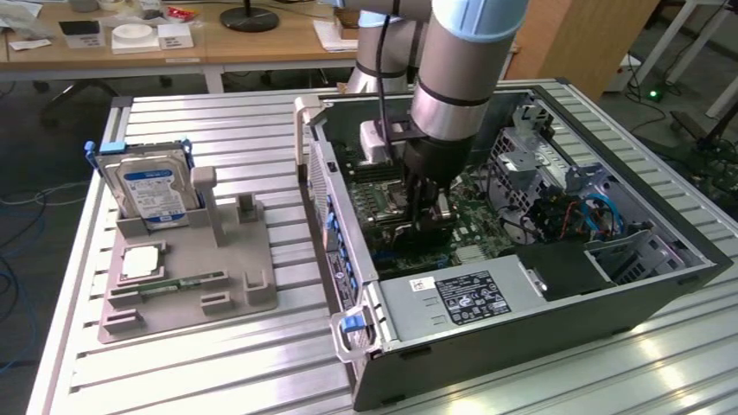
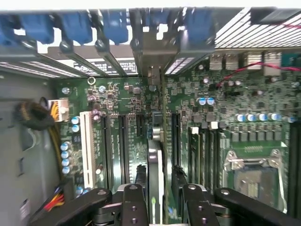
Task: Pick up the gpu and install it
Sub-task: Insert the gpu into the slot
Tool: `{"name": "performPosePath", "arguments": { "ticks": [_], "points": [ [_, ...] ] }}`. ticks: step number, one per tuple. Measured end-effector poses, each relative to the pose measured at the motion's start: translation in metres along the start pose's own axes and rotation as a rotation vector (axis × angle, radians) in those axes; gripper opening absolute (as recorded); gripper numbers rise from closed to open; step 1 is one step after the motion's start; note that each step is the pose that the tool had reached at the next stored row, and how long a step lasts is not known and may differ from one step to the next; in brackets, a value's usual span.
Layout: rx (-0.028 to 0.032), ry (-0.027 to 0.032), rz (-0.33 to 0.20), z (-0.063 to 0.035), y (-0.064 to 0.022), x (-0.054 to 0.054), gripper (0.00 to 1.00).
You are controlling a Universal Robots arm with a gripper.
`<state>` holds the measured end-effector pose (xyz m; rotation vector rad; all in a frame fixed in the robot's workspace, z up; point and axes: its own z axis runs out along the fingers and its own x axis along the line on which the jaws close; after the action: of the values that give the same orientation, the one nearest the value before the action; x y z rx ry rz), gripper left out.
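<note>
My gripper [image 1: 423, 216] reaches down into the open computer case [image 1: 645, 285], low over the green motherboard [image 1: 479, 229]. In the wrist view the gpu [image 2: 155, 157] stands on edge between my fingers [image 2: 135, 200], seen as a slim card with a pale edge. It runs along an expansion slot toward the grey bracket bay at the case's rear wall [image 2: 153, 52]. My gripper [image 2: 157, 188] straddles the card, and a thin dark gap shows between it and the finger on one side, so the jaws look slightly open around it.
A grey fixture tray [image 1: 248, 298] at the exterior view's left holds a blue-labelled hard drive [image 1: 150, 192] and a green memory stick [image 1: 173, 284]. Inside the case are the power supply [image 1: 461, 298], drive cage with blue cables [image 1: 600, 216], and the CPU socket [image 2: 254, 174].
</note>
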<state>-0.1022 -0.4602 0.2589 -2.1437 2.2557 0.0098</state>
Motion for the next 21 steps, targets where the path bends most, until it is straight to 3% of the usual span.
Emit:
{"name": "performPosePath", "arguments": {
  "ticks": [6,11,16,21],
  "points": [
    [0.0071,-0.0003,0.0,-0.021,-0.0003,-0.001,0.35],
    [0.0076,-0.0014,0.0,-0.0212,-0.0003,-0.001,0.34],
    [0.0074,-0.0026,0.0,-0.0212,-0.0003,-0.001,0.1],
    [0.0074,-0.004,0.0,-0.0212,-0.0003,-0.001,0.11]
  ]
}}
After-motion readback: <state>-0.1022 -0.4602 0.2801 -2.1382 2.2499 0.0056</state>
